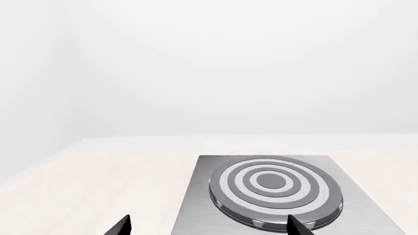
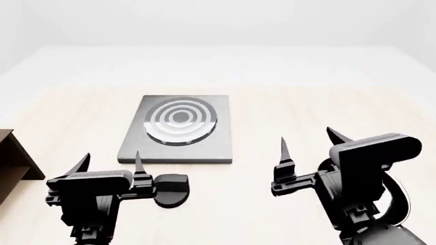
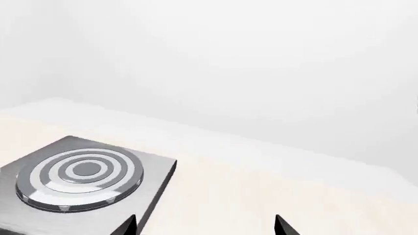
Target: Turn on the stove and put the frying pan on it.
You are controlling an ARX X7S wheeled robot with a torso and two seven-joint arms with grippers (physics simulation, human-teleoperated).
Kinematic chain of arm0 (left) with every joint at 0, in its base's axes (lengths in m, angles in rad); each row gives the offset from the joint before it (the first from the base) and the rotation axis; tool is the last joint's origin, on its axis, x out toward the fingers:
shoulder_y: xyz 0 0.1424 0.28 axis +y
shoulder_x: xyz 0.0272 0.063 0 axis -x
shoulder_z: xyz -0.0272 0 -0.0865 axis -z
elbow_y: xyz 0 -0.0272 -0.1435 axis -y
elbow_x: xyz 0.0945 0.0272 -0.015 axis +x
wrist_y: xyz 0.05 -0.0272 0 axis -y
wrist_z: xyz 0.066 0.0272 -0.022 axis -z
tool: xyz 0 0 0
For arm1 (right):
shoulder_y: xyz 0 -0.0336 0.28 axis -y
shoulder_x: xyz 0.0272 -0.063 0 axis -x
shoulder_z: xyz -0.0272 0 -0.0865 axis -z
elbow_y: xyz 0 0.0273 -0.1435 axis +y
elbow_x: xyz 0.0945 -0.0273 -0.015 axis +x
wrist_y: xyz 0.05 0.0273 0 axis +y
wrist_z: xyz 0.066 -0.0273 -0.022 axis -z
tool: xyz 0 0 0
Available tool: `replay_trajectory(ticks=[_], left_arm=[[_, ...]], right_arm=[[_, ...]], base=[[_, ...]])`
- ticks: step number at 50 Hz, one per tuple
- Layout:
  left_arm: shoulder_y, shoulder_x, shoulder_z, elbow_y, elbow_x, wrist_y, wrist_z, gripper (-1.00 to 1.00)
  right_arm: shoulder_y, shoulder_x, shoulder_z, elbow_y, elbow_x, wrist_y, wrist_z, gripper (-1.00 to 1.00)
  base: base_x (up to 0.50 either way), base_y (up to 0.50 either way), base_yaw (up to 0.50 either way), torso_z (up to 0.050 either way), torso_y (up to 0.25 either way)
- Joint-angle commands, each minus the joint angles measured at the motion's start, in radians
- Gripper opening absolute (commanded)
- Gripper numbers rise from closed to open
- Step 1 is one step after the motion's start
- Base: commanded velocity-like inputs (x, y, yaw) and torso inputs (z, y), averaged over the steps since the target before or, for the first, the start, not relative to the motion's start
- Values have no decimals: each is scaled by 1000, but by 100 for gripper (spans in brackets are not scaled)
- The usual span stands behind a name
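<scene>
**Listener:** Start with your grippers. What are they doing?

**Me:** In the head view my left gripper [image 2: 109, 162] sits at the lower left of the frame, both pointed fingertips up and spread wide, nothing between them. My right gripper [image 2: 308, 140] is at the lower right, also spread wide and empty. Both hover over the pale wooden table [image 2: 307, 107].

**Listener:** What lies nearest them?

**Me:** A small round black knob [image 2: 171, 190] rests on the table at lower centre-left, just beside my left gripper's inner side. I cannot tell whether they touch.

**Listener:** And the stove?

**Me:** The stove [image 2: 179, 130] is a flat grey metal plate in the middle of the head view, above the knob and apart from it. Its round burner [image 2: 180, 120] of light and dark rings fills the plate's upper part. My left wrist view shows the burner at lower right, behind my two fingertips; my right wrist view shows it at lower left.

**Listener:** Anything else?

**Me:** A dark brown wooden shelf [image 2: 12, 163] is cut off by the left edge of the head view. The frying pan shows only partly in the head view, behind my right gripper.
</scene>
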Motion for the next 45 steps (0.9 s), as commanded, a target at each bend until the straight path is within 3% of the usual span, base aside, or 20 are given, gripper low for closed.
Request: replay_trajectory(ticks=[1,3,4,5,10,16,18,23,45], left_arm=[[11,-7,-21,1,-21,16,0,100],[12,-8,-23,-1,-19,20,-2,100],[13,-9,-23,0,-19,19,-4,100],[13,-9,-22,-2,-18,21,-4,100],[11,-10,-14,-10,-11,28,-7,100],[17,-16,-2,-29,5,56,-5,100],[17,-17,-1,-29,5,58,-6,100],[17,-19,4,-35,8,60,-9,100],[20,-28,21,-47,9,67,-15,100]], right_arm=[[243,119,114,-122,198,424,-17,100],[304,178,96,-127,225,495,-38,100],[333,153,170,-118,328,604,-89,100],[353,176,159,-117,375,641,-94,100],[414,377,-71,-118,340,583,-173,100],[515,492,-222,41,350,640,-179,100],[525,502,-204,86,381,638,-191,100],[581,593,-367,209,409,622,-157,100],[493,715,-548,278,412,559,-153,100]], base=[[0,0,0,0,0],[0,0,0,0,0],[0,0,0,0,0],[0,0,0,0,0],[0,0,0,0,0],[0,0,0,0,0],[0,0,0,0,0],[0,0,0,0,0],[0,0,0,0,0]])
